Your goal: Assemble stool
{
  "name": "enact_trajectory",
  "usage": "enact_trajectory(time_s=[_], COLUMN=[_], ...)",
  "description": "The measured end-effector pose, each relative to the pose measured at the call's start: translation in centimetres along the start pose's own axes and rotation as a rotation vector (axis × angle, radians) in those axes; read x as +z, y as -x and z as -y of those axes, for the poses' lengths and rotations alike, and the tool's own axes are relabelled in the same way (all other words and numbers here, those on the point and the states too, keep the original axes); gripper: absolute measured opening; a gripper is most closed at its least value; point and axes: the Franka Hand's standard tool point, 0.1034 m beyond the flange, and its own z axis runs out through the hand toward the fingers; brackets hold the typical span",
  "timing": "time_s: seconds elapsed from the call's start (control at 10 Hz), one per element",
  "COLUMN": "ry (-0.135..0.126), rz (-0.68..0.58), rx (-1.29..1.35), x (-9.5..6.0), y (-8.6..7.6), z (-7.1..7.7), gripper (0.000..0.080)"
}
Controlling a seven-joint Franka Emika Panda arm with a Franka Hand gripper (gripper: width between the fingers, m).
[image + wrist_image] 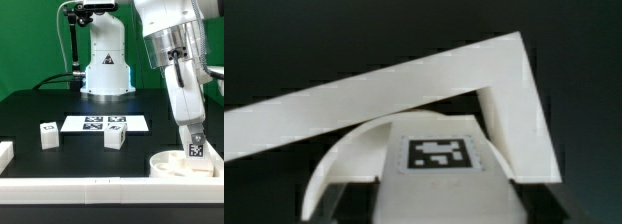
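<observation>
My gripper [193, 138] is shut on a blocky white stool leg [196, 150] with a tag on its face. It holds the leg upright over the round white seat [176, 164], which lies at the exterior view's front right, in the corner of the border rails. I cannot tell whether the leg's lower end touches the seat. In the wrist view the leg [441, 156] fills the space between my gripper's [441, 206] jaws, and the seat's curved edge [352, 150] shows beside it. Two more tagged legs [47, 135] [115, 139] stand loose on the black table.
The marker board [105, 124] lies flat mid-table behind the loose legs. White border rails run along the front [90, 190] and both sides; their front right corner [491, 70] shows in the wrist view. The robot base [105, 70] stands at the back.
</observation>
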Motion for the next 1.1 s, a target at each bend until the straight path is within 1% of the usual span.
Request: enact_trajectory(time_s=[0.1,0.2,0.3,0.4,0.5,0.6,0.7,0.8,1.1], ry=[0.000,0.000,0.000,-0.001,-0.008,-0.004,-0.010,-0.008,-0.008], rz=[0.004,0.004,0.004,0.008,0.015,0.022,0.025,0.024,0.021], rx=[0.028,0.015,0.011,-0.023,-0.039,-0.079,-0.110,-0.123,-0.331], x=[0.0,0.0,0.0,-0.5,-1.4,-2.2,-2.6,-2.5,-2.4], y=[0.0,0.0,0.0,0.1,0.6,0.9,0.9,0.9,0.9], z=[0.0,0.0,0.0,0.1,0.3,0.3,0.4,0.3,0.2], gripper=[0.0359,0.0359,0.0562,0.0562,0.0631,0.0644,0.0644,0.0648,0.0648])
